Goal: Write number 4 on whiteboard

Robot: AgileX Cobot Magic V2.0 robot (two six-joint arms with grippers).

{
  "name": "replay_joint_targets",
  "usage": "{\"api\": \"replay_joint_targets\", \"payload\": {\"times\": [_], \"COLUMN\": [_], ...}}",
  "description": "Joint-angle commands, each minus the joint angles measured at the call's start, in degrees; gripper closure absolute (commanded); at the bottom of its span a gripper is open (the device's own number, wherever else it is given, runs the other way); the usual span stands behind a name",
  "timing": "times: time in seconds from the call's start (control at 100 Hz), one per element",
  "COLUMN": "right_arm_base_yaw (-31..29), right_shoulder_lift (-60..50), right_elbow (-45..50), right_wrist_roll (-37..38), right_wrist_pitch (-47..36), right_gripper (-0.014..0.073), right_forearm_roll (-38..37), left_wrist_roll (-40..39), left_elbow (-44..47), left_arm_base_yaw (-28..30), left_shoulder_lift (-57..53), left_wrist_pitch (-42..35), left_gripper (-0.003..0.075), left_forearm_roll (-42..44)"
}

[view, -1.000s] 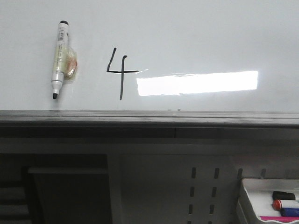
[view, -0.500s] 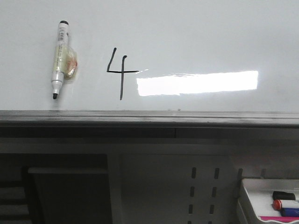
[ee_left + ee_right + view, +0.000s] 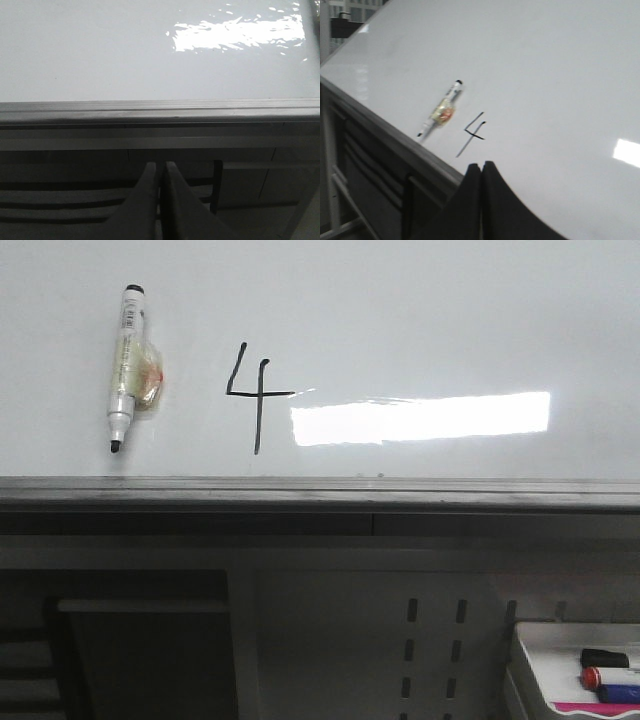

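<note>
A thin black hand-drawn number 4 (image 3: pixel 252 392) stands on the whiteboard (image 3: pixel 420 320), left of a bright light reflection. A white marker (image 3: pixel 124 365) with a black tip lies on the board left of the 4, uncapped tip toward the near rail. Neither gripper shows in the front view. In the right wrist view the right gripper (image 3: pixel 481 165) is shut and empty, near the board's rail, with the number 4 (image 3: pixel 474 131) and the marker (image 3: pixel 441 108) beyond it. In the left wrist view the left gripper (image 3: pixel 159 164) is shut and empty, below the board's rail, facing the whiteboard (image 3: pixel 100 50).
The board's dark grey-brown edge rail (image 3: pixel 320 492) runs across the front view. Below it is a dark frame with slotted panels (image 3: pixel 435 645). A small white tray (image 3: pixel 575 670) with several markers sits at the lower right.
The front view has shifted very slightly; the marker, the 4 and the board keep their places relative to one another.
</note>
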Motion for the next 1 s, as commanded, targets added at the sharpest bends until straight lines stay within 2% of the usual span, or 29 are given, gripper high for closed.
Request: {"api": "replay_joint_targets", "payload": {"times": [0.0, 0.09, 0.23, 0.37, 0.5, 0.65, 0.71, 0.82, 0.99], "right_arm_base_yaw": [-5.52, -13.70, -26.63, -34.33, -36.53, -37.27, -37.27, -37.50, -37.73], "right_shoulder_lift": [0.47, 0.47, 0.47, 0.47, -1.38, -6.67, -9.40, -10.02, -10.02], "right_elbow": [-1.46, -1.46, -0.43, 2.27, 6.75, 13.07, 12.89, 12.90, 12.90], "right_wrist_roll": [-0.19, -0.19, -0.19, -0.19, 0.92, 8.44, 10.40, 13.63, 14.34], "right_wrist_pitch": [-5.35, -4.99, -5.12, -5.39, -5.39, -5.39, 2.25, 7.04, 12.90], "right_gripper": [0.0658, 0.0658, 0.0658, 0.0658, 0.0658, 0.0658, 0.0658, 0.0658, 0.0658], "right_forearm_roll": [-1.12, -3.67, -3.79, -3.69, -3.69, -6.28, -8.98, -11.73, -11.62], "left_wrist_roll": [-0.61, -0.61, -0.61, -0.61, -0.61, -0.61, -0.61, -0.61, -0.61], "left_elbow": [1.89, 1.89, 1.89, 1.89, 1.89, 1.89, 1.89, 1.89, 1.89], "left_arm_base_yaw": [0.15, 0.15, 0.15, 0.15, 0.15, 0.15, 0.15, 0.15, 0.15], "left_shoulder_lift": [-1.54, -1.54, -1.54, -1.54, -1.54, -1.54, -1.54, -1.44, -1.44], "left_wrist_pitch": [-2.97, -2.97, -2.97, -2.97, -2.97, -2.97, -2.97, -2.97, -2.97], "left_gripper": [0.0741, 0.0741, 0.0741, 0.0741, 0.0741, 0.0741, 0.0741, 0.0741, 0.0741], "left_forearm_roll": [-0.46, -0.46, -0.46, -0.46, -0.46, -0.46, -0.46, -0.46, -0.46]}}
